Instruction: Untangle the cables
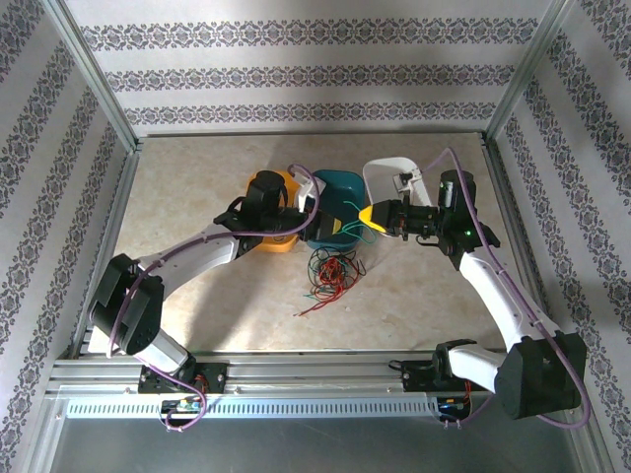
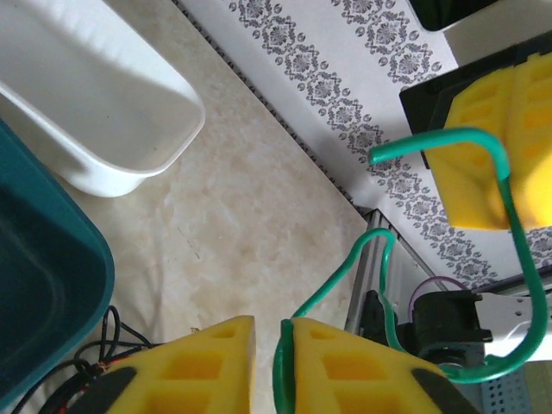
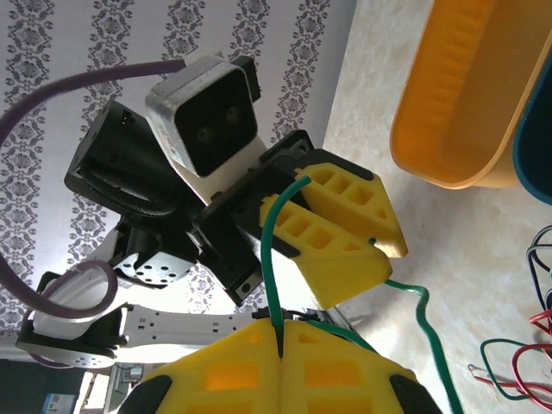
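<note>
A green cable (image 2: 448, 134) hangs slack between my two grippers, above the table. My right gripper (image 3: 282, 326) is shut on one end of it. My left gripper (image 2: 269, 321) has its jaws drawn in to a narrow slot. The green cable lies in that slot against the right finger (image 2: 345, 362), with a sliver of gap on its other side. From above, both grippers meet nose to nose, the left gripper (image 1: 345, 227) beside the right gripper (image 1: 367, 215). The remaining cables (image 1: 330, 271), red, green and black, lie in a loose tangle just in front of them.
Three bins stand in a row behind the tangle: an orange bin (image 1: 268, 187), a teal bin (image 1: 330, 187) and a white bin (image 1: 389, 177). The left arm reaches in across the orange and teal bins. Patterned walls and a metal frame enclose the table.
</note>
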